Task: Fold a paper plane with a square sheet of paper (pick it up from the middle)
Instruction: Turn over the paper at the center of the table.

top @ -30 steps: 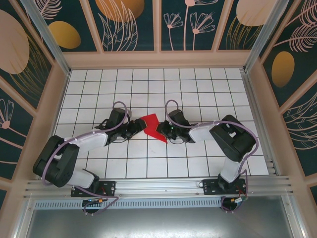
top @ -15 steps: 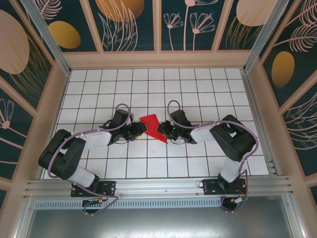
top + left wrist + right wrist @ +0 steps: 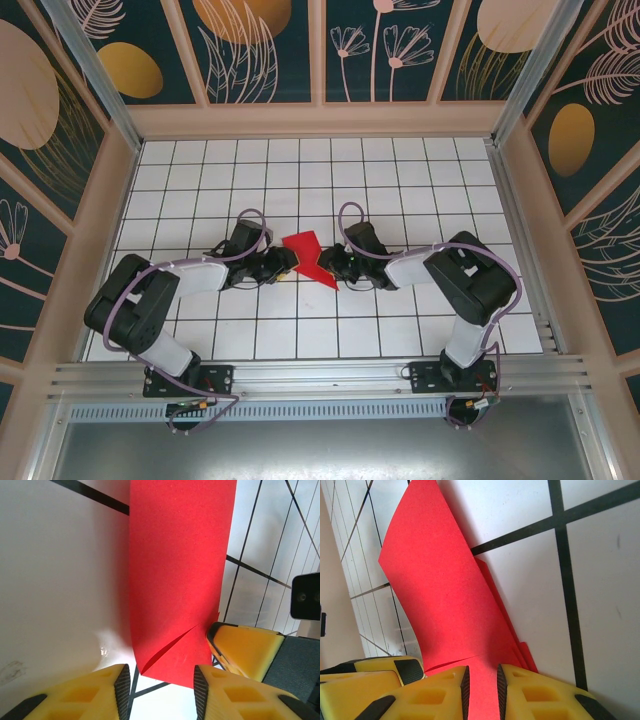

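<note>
Folded red sheet of paper [image 3: 308,258] shown at the centre of the table [image 3: 400,180]. Its 3 o'clock edge is under the parted fingers of the right gripper [image 3: 481,676]; at 9 o'clock, the left gripper [image 3: 160,680] is seen with fingers spread around a corner.

The left arm [image 3: 190,275] swings its elbow inward, toward the middle. The left gripper [image 3: 289,262] slides right, closer to the left edge of the paper [image 3: 306,254], and its jaws narrow, yet stand apart.

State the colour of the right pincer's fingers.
Yellow fingers with black inner pads; clearest in the right wrist view.
</note>
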You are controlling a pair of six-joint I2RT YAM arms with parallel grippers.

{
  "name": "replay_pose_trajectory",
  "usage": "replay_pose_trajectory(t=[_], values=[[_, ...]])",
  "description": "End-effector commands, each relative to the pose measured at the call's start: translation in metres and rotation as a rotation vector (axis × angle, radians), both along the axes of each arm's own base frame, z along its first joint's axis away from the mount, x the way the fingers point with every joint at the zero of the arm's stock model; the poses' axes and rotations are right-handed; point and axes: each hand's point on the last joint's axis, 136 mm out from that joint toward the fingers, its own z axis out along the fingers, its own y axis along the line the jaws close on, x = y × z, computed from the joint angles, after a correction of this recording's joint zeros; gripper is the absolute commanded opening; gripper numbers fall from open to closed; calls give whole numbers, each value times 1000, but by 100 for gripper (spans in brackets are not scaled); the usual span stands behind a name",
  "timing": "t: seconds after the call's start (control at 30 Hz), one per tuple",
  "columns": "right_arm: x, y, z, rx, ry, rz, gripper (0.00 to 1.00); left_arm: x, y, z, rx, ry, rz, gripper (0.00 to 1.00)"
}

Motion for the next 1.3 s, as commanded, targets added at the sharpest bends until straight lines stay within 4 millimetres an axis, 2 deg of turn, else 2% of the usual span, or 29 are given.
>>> replay_pose_trajectory(t=[0.0,0.2,0.37,0.57,0.77,1.07,1.27], values=[[-12,-9,-18,-31,69,1,25,5,-9,4,-30,-17,-26,39],[-12,-8,-18,-33,69,5,25,4,-10,2,-31,-11,-31,40],[-13,-7,-17,-25,61,12,25,3,-19,8,-88,-13,-54,38],[-10,-9,-6,-14,-4,18,34,5,-24,18,-142,-28,-56,37],[-6,-5,6,-4,-73,56,39,5,-28,19,-178,-24,-53,29],[7,-4,49,-11,-327,135,48,3,-23,13,-148,-15,-37,10],[14,-23,65,-150,-514,160,58,6,-22,20,-151,-24,-20,6]])
